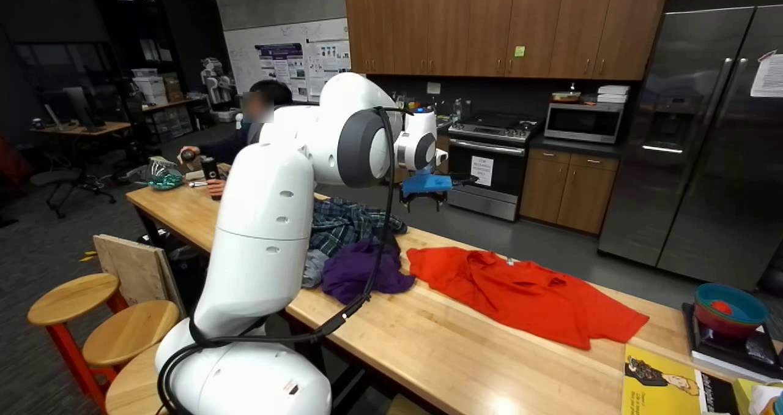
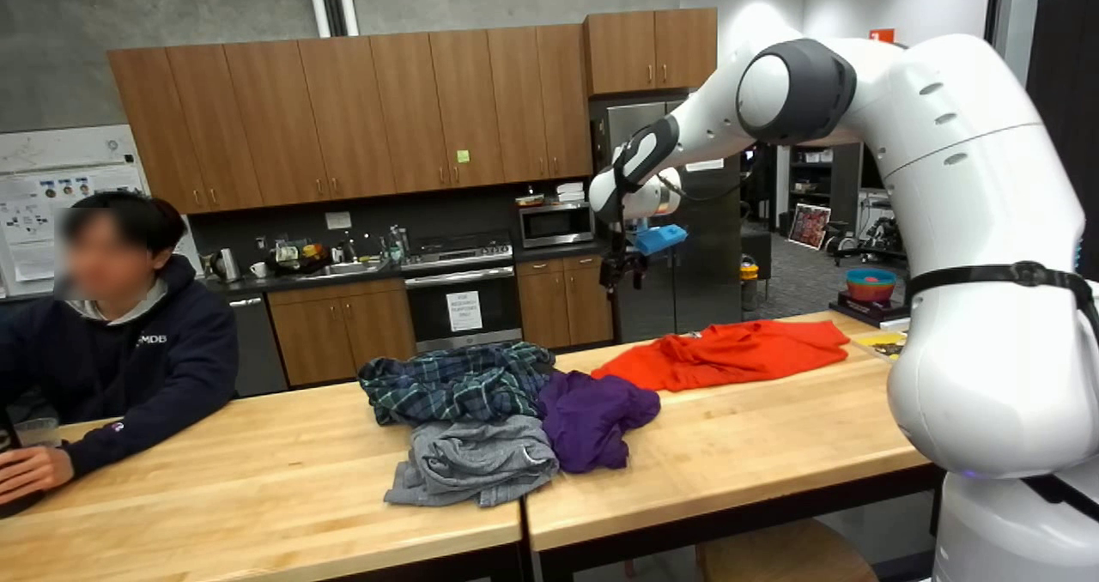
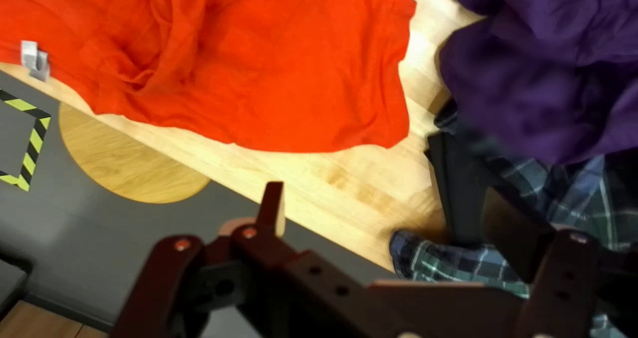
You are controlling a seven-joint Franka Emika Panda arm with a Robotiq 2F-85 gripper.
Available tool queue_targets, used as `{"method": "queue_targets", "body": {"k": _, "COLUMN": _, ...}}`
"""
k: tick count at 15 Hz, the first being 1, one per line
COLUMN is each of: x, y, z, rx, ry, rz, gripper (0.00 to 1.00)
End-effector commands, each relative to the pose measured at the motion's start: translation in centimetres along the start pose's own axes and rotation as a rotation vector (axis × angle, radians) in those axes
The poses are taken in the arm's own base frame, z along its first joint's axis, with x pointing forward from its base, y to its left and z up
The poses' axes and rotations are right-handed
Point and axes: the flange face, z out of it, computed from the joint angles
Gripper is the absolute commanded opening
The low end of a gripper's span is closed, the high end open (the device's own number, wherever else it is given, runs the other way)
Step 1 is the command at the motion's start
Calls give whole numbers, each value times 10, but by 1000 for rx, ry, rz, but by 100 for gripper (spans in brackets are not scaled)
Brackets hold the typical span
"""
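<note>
My gripper (image 1: 423,203) hangs in the air above the wooden table, jaws wide apart and nothing between them. Its fingers (image 3: 271,206) frame bare wood and a plaid sleeve in the wrist view. A red-orange shirt (image 1: 520,292) lies spread but rumpled along the table's far side, its white tag showing in the wrist view. Beside it is a bunched purple garment (image 2: 592,419). A dark green and blue plaid shirt (image 2: 464,380) and a crumpled grey garment (image 2: 481,460) lie against the purple one. No cloth touches the gripper in any view.
Nested bowls (image 1: 728,317) stand on dark boxes at one table end, near a yellow book (image 1: 657,381). At the opposite end sits a person (image 2: 146,307), hand around a dark bottle or cup. Round stools (image 1: 73,299) stand along the table's near side.
</note>
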Motion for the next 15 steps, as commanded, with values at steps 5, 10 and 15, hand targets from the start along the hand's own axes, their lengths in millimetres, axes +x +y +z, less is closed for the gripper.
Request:
{"method": "queue_targets", "body": {"k": 5, "x": 20, "y": -11, "z": 50, "rx": -8, "ry": 15, "rz": 174, "gripper": 100}}
{"method": "queue_targets", "body": {"k": 10, "x": 29, "y": -9, "z": 99, "rx": -62, "ry": -52, "rz": 216, "gripper": 100}}
{"method": "queue_targets", "body": {"k": 15, "x": 41, "y": -7, "z": 132, "rx": -120, "ry": -96, "rz": 229, "gripper": 100}}
